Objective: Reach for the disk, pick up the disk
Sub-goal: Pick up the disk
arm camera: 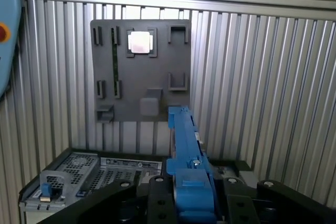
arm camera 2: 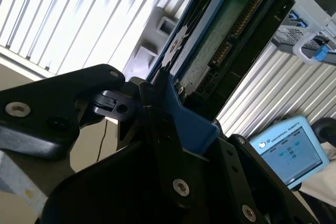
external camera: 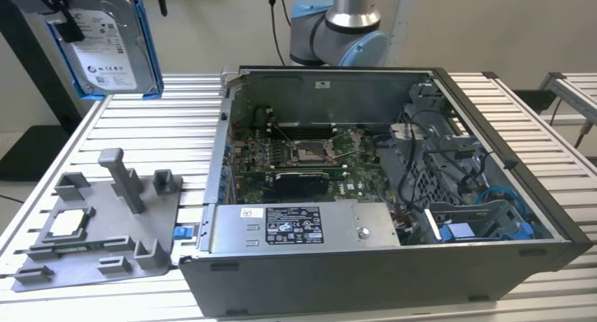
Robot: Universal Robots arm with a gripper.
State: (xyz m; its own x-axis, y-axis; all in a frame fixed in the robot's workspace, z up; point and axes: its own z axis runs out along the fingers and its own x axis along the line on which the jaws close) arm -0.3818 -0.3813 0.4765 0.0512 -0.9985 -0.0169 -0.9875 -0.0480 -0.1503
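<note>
The disk, a silver-grey hard drive with a white label in a bright blue bracket, hangs upright high above the table at the exterior view's left. My gripper is shut on its upper part. In the first wrist view the disk shows edge-on as a blue strip, clamped between the black fingers of the gripper. The second wrist view shows the green circuit-board side of the disk and the gripper closed against the blue frame.
An open computer case takes up the middle of the slatted metal table, with a grey power-supply box at its front. A grey fixture plate holding a small square chip lies at the exterior view's left. The arm's base stands behind the case.
</note>
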